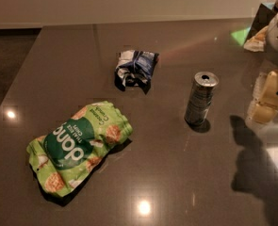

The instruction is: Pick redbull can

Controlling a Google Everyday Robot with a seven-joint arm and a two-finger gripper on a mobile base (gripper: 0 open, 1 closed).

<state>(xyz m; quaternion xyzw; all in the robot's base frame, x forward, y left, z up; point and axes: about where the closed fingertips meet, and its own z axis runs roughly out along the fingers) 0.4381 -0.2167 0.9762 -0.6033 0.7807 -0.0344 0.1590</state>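
Note:
The redbull can stands upright on the dark grey table, right of the middle. It is slim, with a silver top, an open pull-tab hole and dark blue-and-silver sides. My gripper shows as cream-coloured parts at the right edge, at about the can's height in the picture and well to the right of it, apart from it. It holds nothing that I can see. The arm's shadow falls on the table below it.
A crumpled blue-and-white wrapper lies behind and left of the can. A large green snack bag lies at the front left. The pale shape at the far right is a finger of my gripper. The table's left edge runs diagonally by the dark floor.

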